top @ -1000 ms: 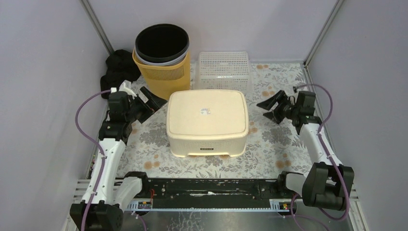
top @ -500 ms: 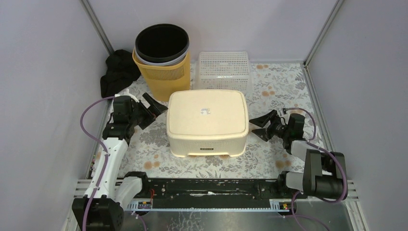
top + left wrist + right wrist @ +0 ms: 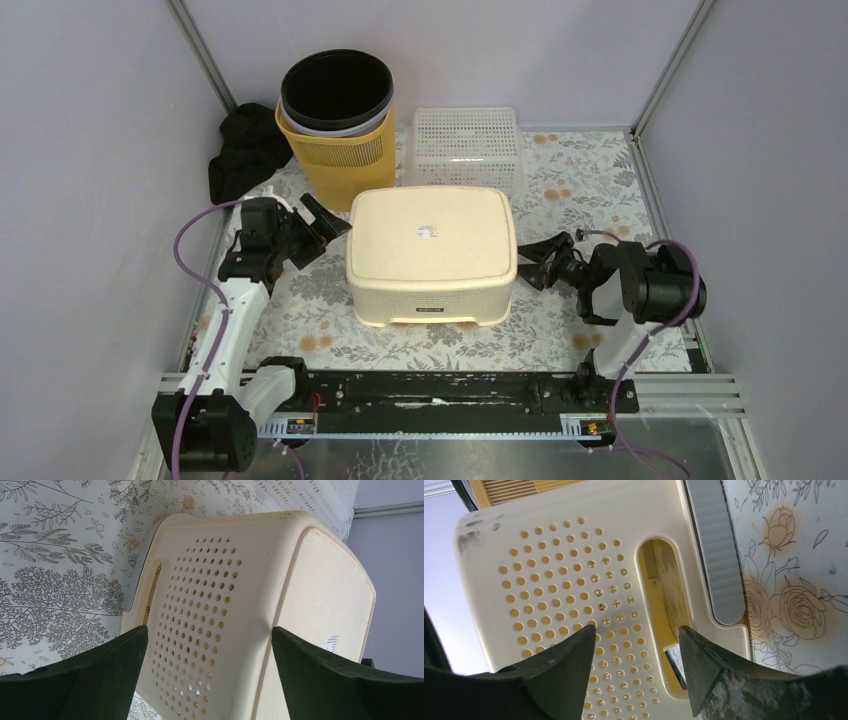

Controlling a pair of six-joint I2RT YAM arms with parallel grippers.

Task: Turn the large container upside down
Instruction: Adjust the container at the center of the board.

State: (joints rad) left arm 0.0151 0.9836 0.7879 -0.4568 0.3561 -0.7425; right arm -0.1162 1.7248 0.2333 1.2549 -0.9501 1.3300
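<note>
While base-up, large container (image 3: pixel 431 255) between left hand (image 3: pixel 318 228) and right hand (image 3: pixel 526 268).

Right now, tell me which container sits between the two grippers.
The cream bin, nearest the arms: the left gripper faces one perforated end, the right gripper the other. The yellow bin and white basket stand behind it.

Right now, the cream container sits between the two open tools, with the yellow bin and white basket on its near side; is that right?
Not quite: the top external view shows the yellow bin and white basket on the far side of the cream container; the rest holds.
</note>
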